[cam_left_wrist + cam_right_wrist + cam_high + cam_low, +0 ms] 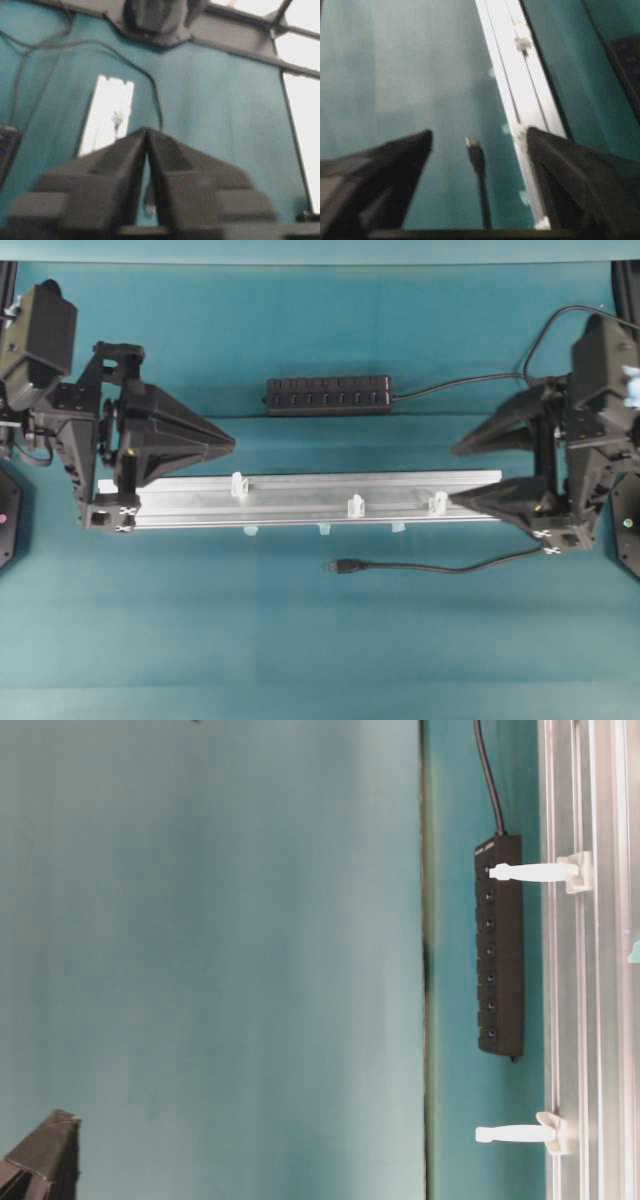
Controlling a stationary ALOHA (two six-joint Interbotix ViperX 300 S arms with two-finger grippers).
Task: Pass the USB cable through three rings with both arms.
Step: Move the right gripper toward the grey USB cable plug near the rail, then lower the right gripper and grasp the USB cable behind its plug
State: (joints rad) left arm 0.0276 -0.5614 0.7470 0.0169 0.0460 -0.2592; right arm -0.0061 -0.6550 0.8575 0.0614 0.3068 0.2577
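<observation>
The USB cable point(450, 565) lies loose on the teal table in front of the rail, its plug point(343, 566) pointing left, touched by neither gripper. It passes through none of the three rings point(239, 485) point(354, 506) point(437, 503), which stand upright along the silver rail point(300, 502). My left gripper point(232, 443) hovers behind the rail's left end, fingertips together and holding nothing. At the rail's right end my right gripper point(453, 475) is wide open and empty. In the right wrist view the plug point(472, 142) lies on the cloth between the spread fingers point(420, 142).
A black multi-port hub point(328, 395) with its own cable lies behind the rail. Small pale blue tabs point(325, 530) stick out under the rail's front edge. Two rings point(535, 872) point(515, 1132) and the hub point(503, 945) show in the table-level view.
</observation>
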